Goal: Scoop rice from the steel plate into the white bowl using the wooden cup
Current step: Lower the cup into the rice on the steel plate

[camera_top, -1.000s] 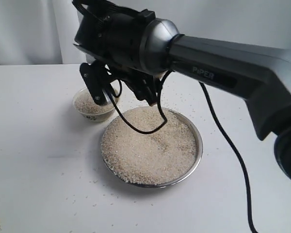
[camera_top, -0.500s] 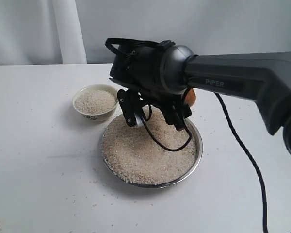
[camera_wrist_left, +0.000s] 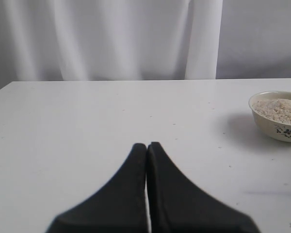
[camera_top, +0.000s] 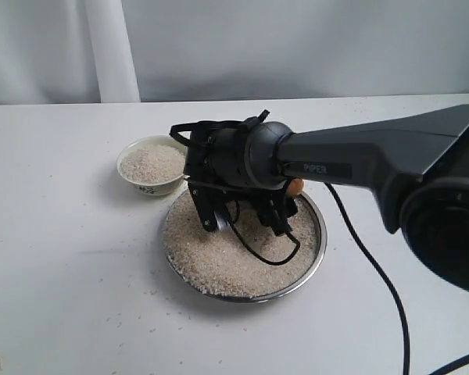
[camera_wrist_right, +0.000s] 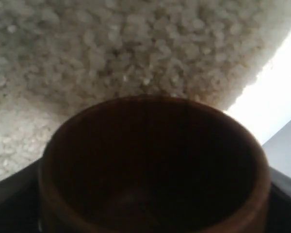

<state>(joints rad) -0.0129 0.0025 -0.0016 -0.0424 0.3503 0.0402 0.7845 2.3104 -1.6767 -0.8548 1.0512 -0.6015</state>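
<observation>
My right gripper (camera_top: 245, 220) hangs low over the steel plate (camera_top: 320, 234), shut on the wooden cup (camera_wrist_right: 155, 165). Only a brown sliver of the cup (camera_top: 295, 186) peeks out beside the wrist in the exterior view. The cup's dark inside holds no grains, and its mouth faces the rice (camera_wrist_right: 136, 43) close by. Rice (camera_top: 219, 266) fills the plate. The white bowl (camera_top: 150, 168), left of the plate, is full of rice. My left gripper (camera_wrist_left: 146, 145) is shut on nothing above bare table, with the bowl (camera_wrist_left: 278, 116) off to one side.
A black cable (camera_top: 367, 258) trails from the right arm across the table past the plate's right side. Stray grains (camera_top: 133, 308) dot the white tabletop in front of the plate. A pale curtain (camera_top: 297, 47) hangs behind the table.
The right arm has swung from above the white bowl to the right and down, bringing the cup low over the rice in the plate. The left gripper shows no earlier frame.
</observation>
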